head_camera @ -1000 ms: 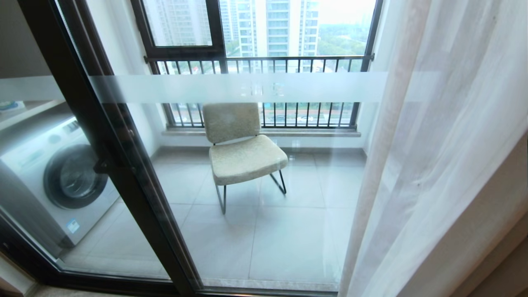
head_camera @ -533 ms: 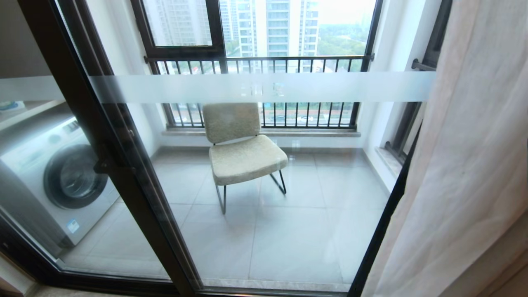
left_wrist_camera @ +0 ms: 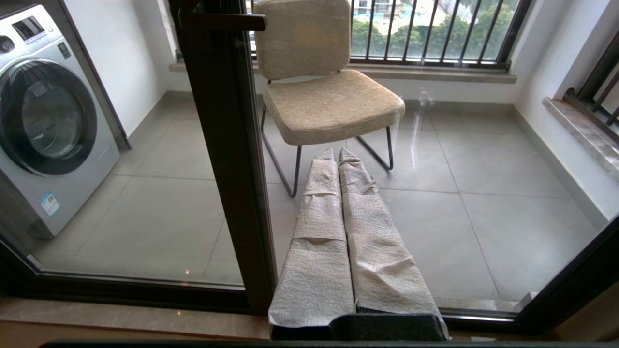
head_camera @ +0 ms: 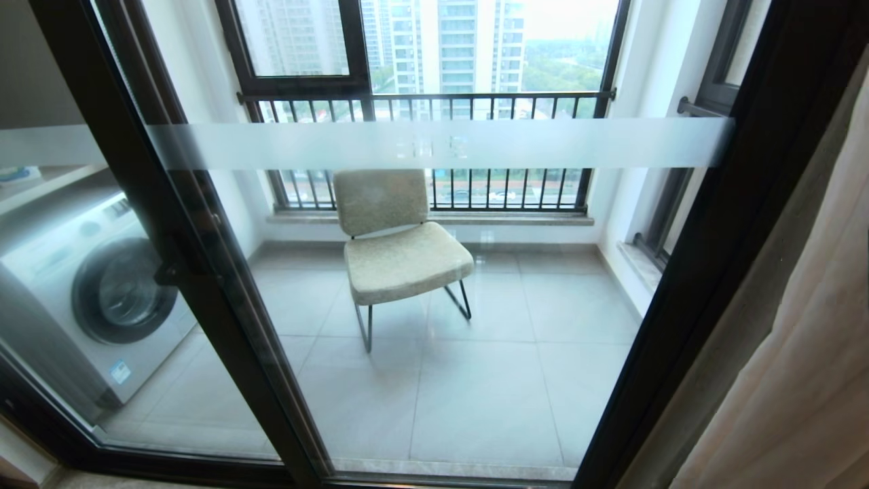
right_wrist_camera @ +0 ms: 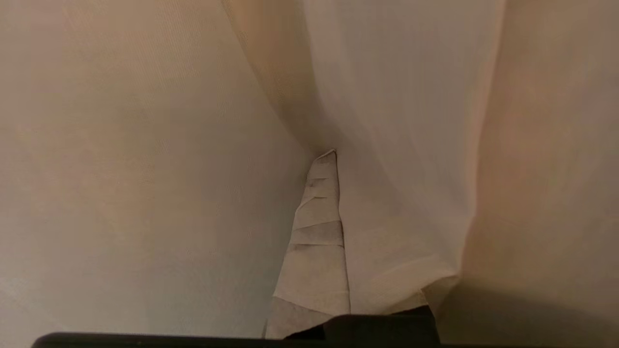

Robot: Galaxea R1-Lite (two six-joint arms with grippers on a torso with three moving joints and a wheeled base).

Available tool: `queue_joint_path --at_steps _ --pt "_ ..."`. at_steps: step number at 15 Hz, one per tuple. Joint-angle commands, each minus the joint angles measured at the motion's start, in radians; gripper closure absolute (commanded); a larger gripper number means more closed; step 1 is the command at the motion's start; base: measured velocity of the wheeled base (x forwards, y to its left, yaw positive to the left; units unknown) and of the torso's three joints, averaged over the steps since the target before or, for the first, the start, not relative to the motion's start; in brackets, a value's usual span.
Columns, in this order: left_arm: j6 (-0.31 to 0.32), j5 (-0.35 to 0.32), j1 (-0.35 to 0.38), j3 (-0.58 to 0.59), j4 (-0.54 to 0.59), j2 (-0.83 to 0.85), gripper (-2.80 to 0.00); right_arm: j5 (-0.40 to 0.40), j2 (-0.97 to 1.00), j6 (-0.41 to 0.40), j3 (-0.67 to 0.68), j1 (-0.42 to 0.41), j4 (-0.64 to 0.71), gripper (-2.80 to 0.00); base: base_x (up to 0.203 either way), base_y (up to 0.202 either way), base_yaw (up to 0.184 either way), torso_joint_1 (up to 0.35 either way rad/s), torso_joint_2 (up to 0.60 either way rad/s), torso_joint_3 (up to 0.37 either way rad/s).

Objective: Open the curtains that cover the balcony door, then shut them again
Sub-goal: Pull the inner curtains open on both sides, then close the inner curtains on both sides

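The balcony door (head_camera: 713, 224) stands uncovered, two tall glass panels in dark frames with a frosted band (head_camera: 434, 144). The curtains (head_camera: 808, 353) are bunched at the far right edge of the head view, beige folds beside the door's right frame. Neither gripper shows in the head view. In the right wrist view my right gripper (right_wrist_camera: 336, 154) is buried in the curtains (right_wrist_camera: 396, 145): it is shut on the thin fabric, which drapes over one finger and leaves the other bare. My left gripper (left_wrist_camera: 337, 152) is shut and empty, parked low before the door's middle post (left_wrist_camera: 227, 159).
Behind the glass stand a beige chair (head_camera: 397, 238) on metal legs and a washing machine (head_camera: 95, 292) at the left. A dark-framed window with a barred railing (head_camera: 421, 102) closes the balcony's far side. A stone sill runs under the door.
The curtains have slid to the right, off the right glass panel. The sheer that covered it a second ago is gone, and the door's right frame now shows.
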Motion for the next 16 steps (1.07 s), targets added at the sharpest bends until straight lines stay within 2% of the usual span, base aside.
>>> queue_joint_path --at_steps 1,7,12,16 --pt "0.000 0.001 0.000 0.000 0.000 0.000 0.00 0.000 0.111 0.008 -0.070 -0.062 -0.002 0.00 0.000 0.000 0.000 0.000 0.00 0.000" --pt "0.000 0.001 0.000 0.000 0.000 0.000 0.00 0.000 0.291 0.022 -0.241 -0.192 -0.002 0.00 0.000 0.000 0.000 0.000 0.00 0.000" --pt "0.000 0.001 0.000 0.000 0.000 0.000 0.00 -0.001 0.327 0.020 -0.258 -0.259 -0.014 0.00 0.000 0.000 0.000 0.000 0.00 0.000" --pt "0.000 0.001 0.000 0.000 0.000 0.000 0.00 0.002 0.281 0.023 -0.256 -0.264 -0.013 0.00 0.000 0.000 0.000 0.000 0.00 0.000"
